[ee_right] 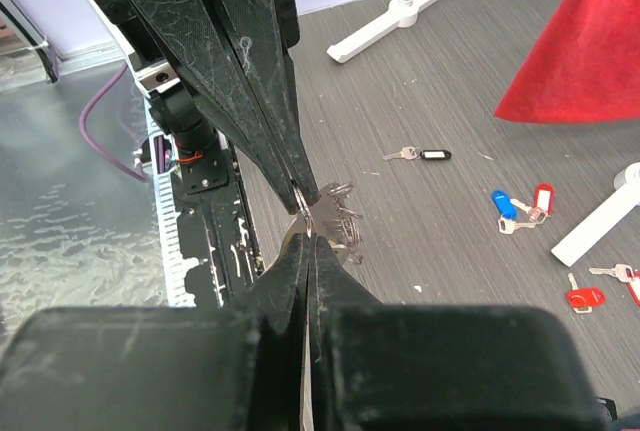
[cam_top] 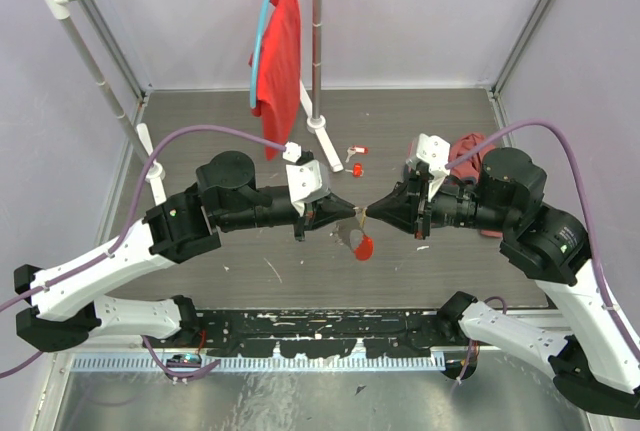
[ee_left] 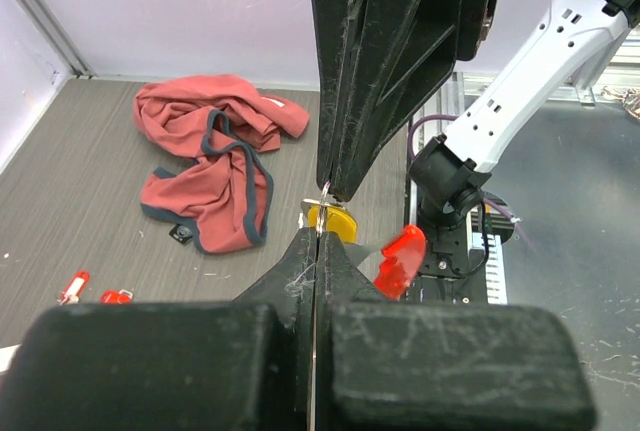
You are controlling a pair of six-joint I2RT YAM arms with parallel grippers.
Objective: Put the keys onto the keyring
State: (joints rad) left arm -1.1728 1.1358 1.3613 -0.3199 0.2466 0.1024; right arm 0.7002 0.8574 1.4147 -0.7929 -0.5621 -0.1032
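My left gripper (cam_top: 352,212) and right gripper (cam_top: 372,213) meet tip to tip above the table, both shut. The left gripper (ee_left: 318,239) pinches thin metal of the keyring, whose red plastic piece (ee_left: 400,259) hangs just below (cam_top: 364,247). The right gripper (ee_right: 311,243) is shut on a key with a yellow tag (ee_left: 334,221); silvery metal and small rings (ee_right: 338,215) bunch at its tips. Loose keys lie on the table: one with a black tag (ee_right: 434,154), one blue (ee_right: 503,203), and red ones (ee_right: 543,197) (ee_right: 585,298).
A crumpled pink cloth (ee_left: 215,156) lies on the table by the right arm. A white clothes rack (cam_top: 318,41) stands at the back, its foot (ee_right: 400,16) on the table, with a red garment (cam_top: 280,51) on a blue hanger.
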